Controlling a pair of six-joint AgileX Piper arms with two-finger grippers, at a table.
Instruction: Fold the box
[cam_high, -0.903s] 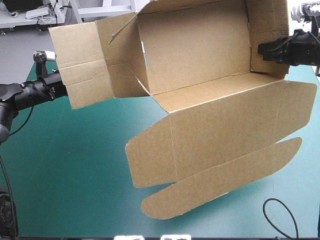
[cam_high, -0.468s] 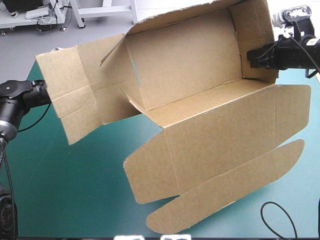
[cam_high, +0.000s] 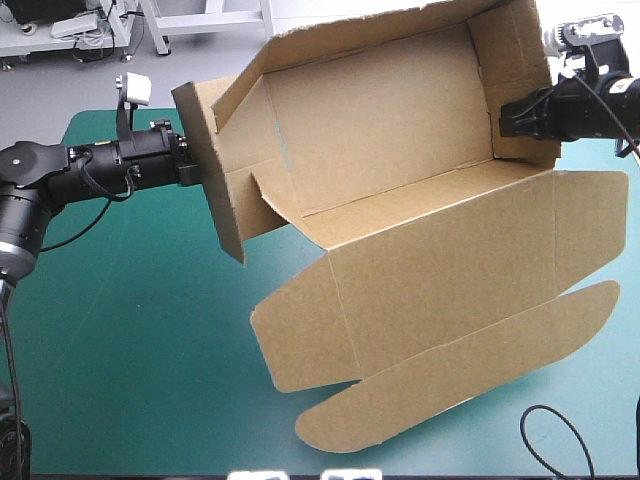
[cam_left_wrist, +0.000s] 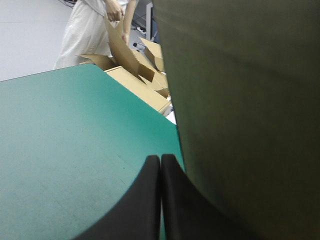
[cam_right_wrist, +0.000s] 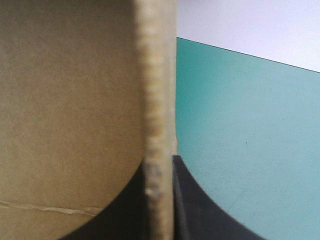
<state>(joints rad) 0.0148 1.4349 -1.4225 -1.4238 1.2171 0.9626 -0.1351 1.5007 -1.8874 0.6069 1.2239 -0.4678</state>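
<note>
Since the earlier frames the left pincer (cam_high: 186, 165) has swung in toward the counter's (cam_high: 130, 350) middle. The left end flap (cam_high: 212, 170) of the box (cam_high: 400, 130), spread wide before, now stands edge-on against the tray. More brown board (cam_left_wrist: 135, 80) lies stacked beyond the counter's edge. In the left wrist view the flap blocks everything on one side of the pincer. There is one box, held aloft over the counter's far half with its lid (cam_high: 440, 260) hanging toward the near edge, and two pincers. The left one is pressed together with nothing between, its tip against the flap's outer face. The right pincer (cam_high: 512, 118) pinches the box's right end wall, the board's edge between its fingers (cam_right_wrist: 195, 220).
</note>
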